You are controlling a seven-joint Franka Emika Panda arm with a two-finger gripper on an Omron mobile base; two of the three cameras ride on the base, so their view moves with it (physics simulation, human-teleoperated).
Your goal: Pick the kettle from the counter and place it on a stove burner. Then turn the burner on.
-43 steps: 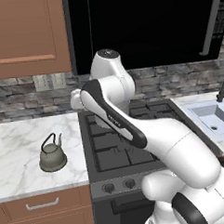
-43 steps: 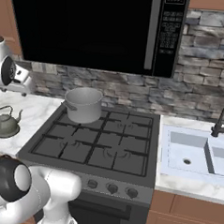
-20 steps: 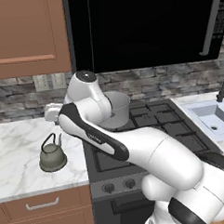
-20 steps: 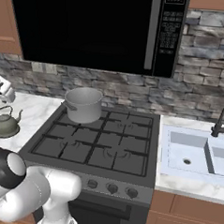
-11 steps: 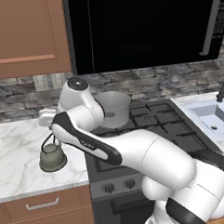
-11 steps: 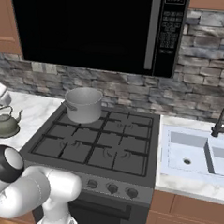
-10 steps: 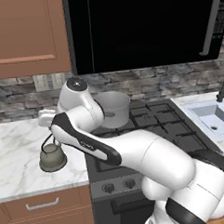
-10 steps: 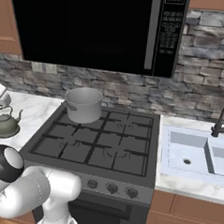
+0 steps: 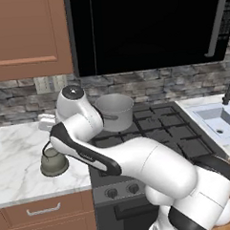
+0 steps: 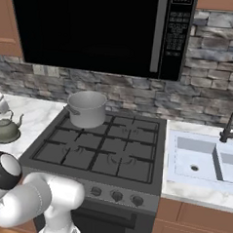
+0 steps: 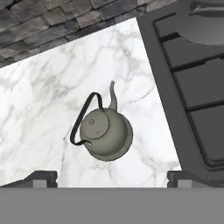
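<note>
The small grey-green kettle (image 11: 106,135) stands upright on the white marble counter (image 11: 43,96), just left of the black cooktop, its thin black handle arched to one side and its spout pointing at the stone wall. My gripper (image 11: 112,177) hangs open above it, the two finger tips spread wide on either side and apart from it. From the base, the kettle (image 9: 53,163) sits under my bent arm, near the counter (image 9: 16,155) edge beside the stove burners (image 9: 151,129). The right base view shows the kettle (image 10: 5,129) left of the burners (image 10: 101,151).
A large steel pot (image 9: 114,112) (image 10: 87,108) occupies the back left burner, close to the kettle's side of the stove. Knobs (image 10: 114,196) line the stove front. A sink (image 10: 199,160) with a faucet lies to the right. A dark microwave hangs overhead.
My arm has swung left from over the stove to above the kettle, then crept a little further left. The kettle has stayed put and the jaws have stayed open.
</note>
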